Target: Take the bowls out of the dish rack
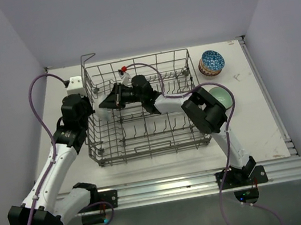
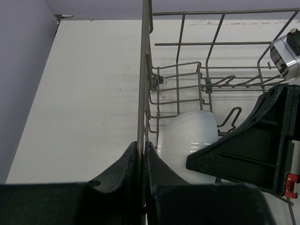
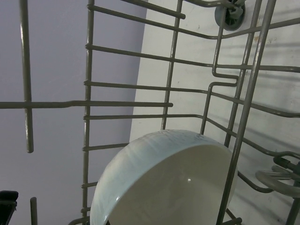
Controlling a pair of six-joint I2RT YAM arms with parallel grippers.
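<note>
White bowl (image 3: 164, 183), perhaps on edge, inside grey wire dish rack (image 1: 136, 59).

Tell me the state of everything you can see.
Rack: upright on the table.
White bowl: in the rack, tipped on edge.
Blue bowl: out on the table.
Green bowl: out on the table.
Left gripper: shut on the rack's wall wire.
Right gripper: by the white bowl, jaws unclear.

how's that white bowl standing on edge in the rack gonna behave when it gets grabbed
The white bowl looks glossy and glazed, so it is probably rigid and slippery, and apt to chip if knocked against the dish rack wires. It stands tilted on edge between wires, so a nudge could roll or tip it.
</note>
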